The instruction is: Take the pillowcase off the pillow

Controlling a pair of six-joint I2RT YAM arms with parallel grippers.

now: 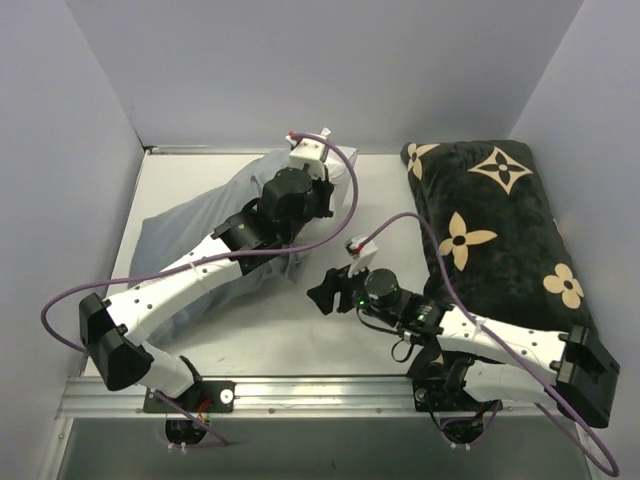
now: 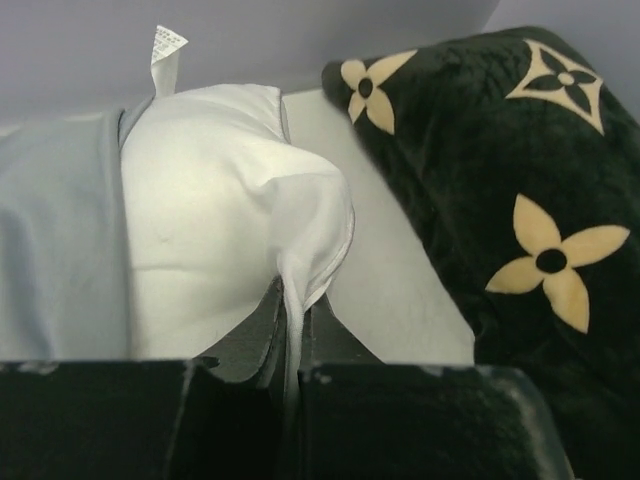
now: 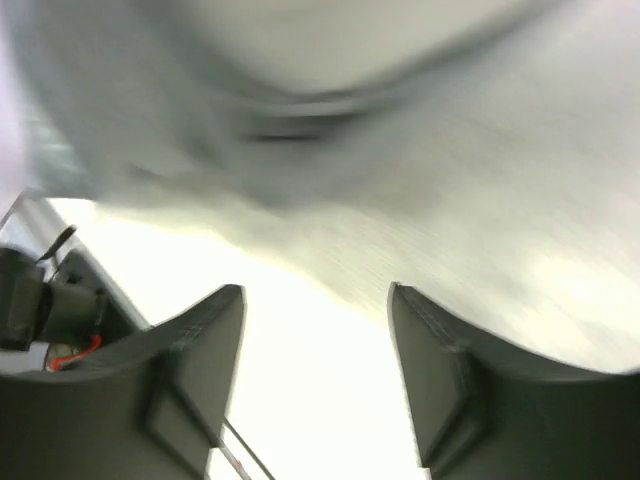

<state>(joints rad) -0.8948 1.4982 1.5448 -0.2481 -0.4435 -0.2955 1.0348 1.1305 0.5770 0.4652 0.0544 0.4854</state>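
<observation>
The white pillow [image 2: 220, 210] bulges out of the blue-grey pillowcase [image 2: 55, 240], a small tag [image 2: 166, 52] standing up at its far edge. My left gripper [image 2: 290, 312] is shut on a pinched corner of the pillow's white fabric. From above, the pillowcase [image 1: 185, 228] lies wrinkled at the left, under the left arm, with the left gripper [image 1: 322, 192] at its far right end. My right gripper [image 1: 322, 292] hovers over bare table near the middle. It is open, with nothing between its fingers [image 3: 215, 330]; the right wrist view is blurred.
A black cushion with beige flower motifs [image 1: 500, 225] fills the right side of the table and lies close to the pillow's right in the left wrist view [image 2: 500, 200]. Grey walls enclose the table on three sides. A metal rail [image 1: 320, 395] runs along the near edge.
</observation>
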